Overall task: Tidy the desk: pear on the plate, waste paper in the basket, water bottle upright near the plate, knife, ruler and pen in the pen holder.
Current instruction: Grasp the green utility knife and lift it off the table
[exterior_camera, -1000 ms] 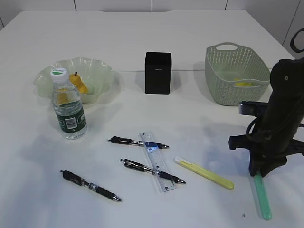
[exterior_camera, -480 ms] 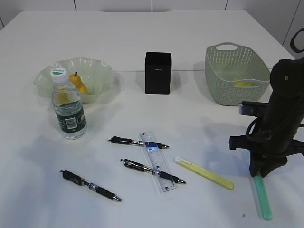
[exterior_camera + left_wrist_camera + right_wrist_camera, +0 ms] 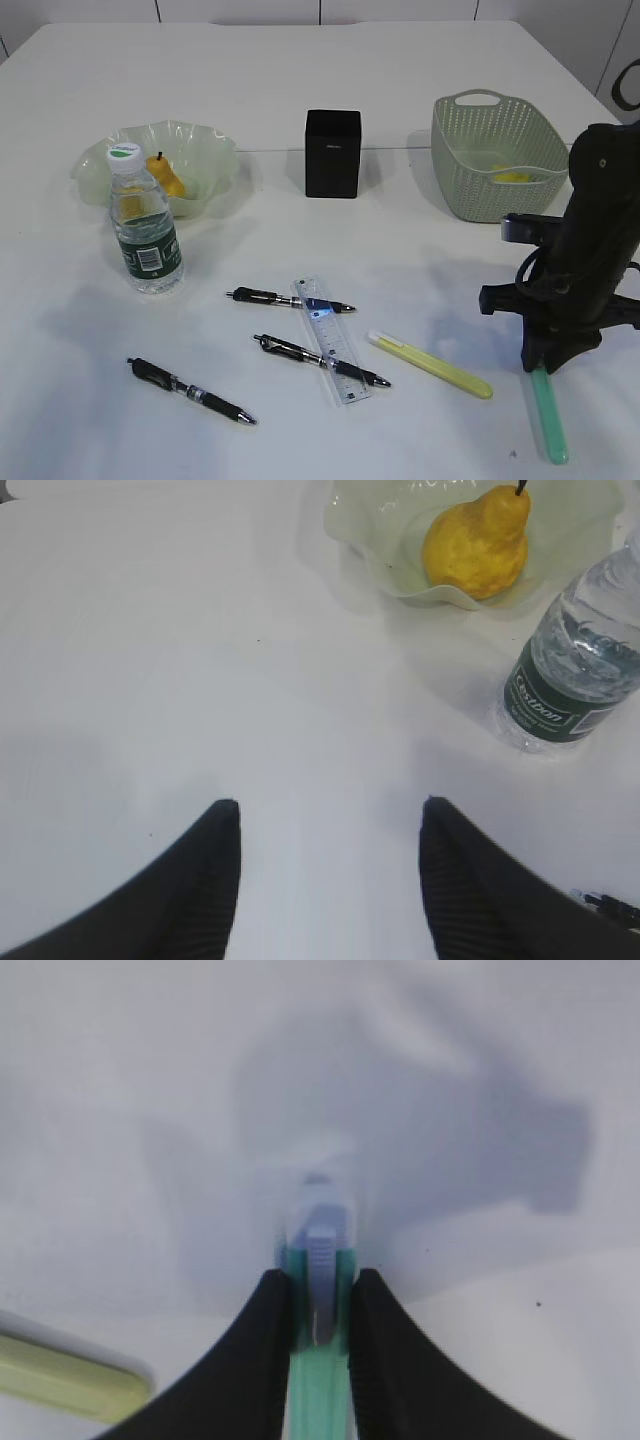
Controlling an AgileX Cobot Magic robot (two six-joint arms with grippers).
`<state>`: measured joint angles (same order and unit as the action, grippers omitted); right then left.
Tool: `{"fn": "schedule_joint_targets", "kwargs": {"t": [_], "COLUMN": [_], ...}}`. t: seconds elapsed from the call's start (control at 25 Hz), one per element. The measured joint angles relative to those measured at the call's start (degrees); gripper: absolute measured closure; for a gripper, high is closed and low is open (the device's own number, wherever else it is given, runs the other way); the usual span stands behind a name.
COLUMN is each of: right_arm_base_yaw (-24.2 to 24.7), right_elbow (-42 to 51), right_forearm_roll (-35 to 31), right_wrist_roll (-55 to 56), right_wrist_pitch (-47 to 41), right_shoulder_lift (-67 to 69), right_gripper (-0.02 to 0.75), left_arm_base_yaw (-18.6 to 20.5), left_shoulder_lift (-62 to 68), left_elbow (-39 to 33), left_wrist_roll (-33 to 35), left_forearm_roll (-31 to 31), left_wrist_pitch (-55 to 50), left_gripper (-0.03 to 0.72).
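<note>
Smooth white table (image 3: 300, 90), slim green plastic knife (image 3: 548, 420) right of the clear ruler (image 3: 331, 338), right hand (image 3: 318, 1345) pinched narrow on the knife, left hand (image 3: 330, 880) half open, empty

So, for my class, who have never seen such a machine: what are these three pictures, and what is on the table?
A two-armed robot is tidying a white tabletop. One picture looks from the front; the other two come from cameras on each wrist. The right hand is shut on a green plastic utility knife. The left hand hangs open and empty. A yellow pear lies in the ruffled pale green glass dish; a clear water bottle stands beside it. Three black pens, a clear ruler and a yellow knife wait before the black square holder and the sage green basket.
</note>
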<state>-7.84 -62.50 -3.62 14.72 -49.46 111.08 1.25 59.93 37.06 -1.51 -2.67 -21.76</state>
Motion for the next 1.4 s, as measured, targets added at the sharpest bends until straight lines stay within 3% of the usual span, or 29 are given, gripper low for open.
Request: {"fn": "schedule_joint_targets", "kwargs": {"t": [0.4, 0.8, 1.12, 1.4], "right_arm_base_yaw": [-0.08, -0.25, -3.9, -4.26], "right_elbow": [-7.88, -9.33, -14.17, -20.48], "right_forearm_roll": [-0.09, -0.22, -0.39, -0.6], "right_wrist_roll": [-2.52, -7.86, -12.78, -13.42], "right_wrist_pitch": [-2.32, -3.08, -2.43, -1.22], "right_shoulder_lift": [0.0, 0.12, 0.12, 0.12], "right_gripper": [0.612, 0.612, 0.612, 0.612], "left_arm_base_yaw": [0.0, 0.0, 0.0, 0.0], "left_shoulder_lift": [0.0, 0.0, 0.0, 0.0], "left_elbow": [0.0, 0.0, 0.0, 0.0], "left_wrist_roll": [0.0, 0.0, 0.0, 0.0], "left_forearm_roll": [0.0, 1.15, 1.29, 1.29], "left_wrist_pitch": [0.0, 0.0, 0.0, -1.37], "left_gripper": [0.286, 0.286, 0.286, 0.286]}}
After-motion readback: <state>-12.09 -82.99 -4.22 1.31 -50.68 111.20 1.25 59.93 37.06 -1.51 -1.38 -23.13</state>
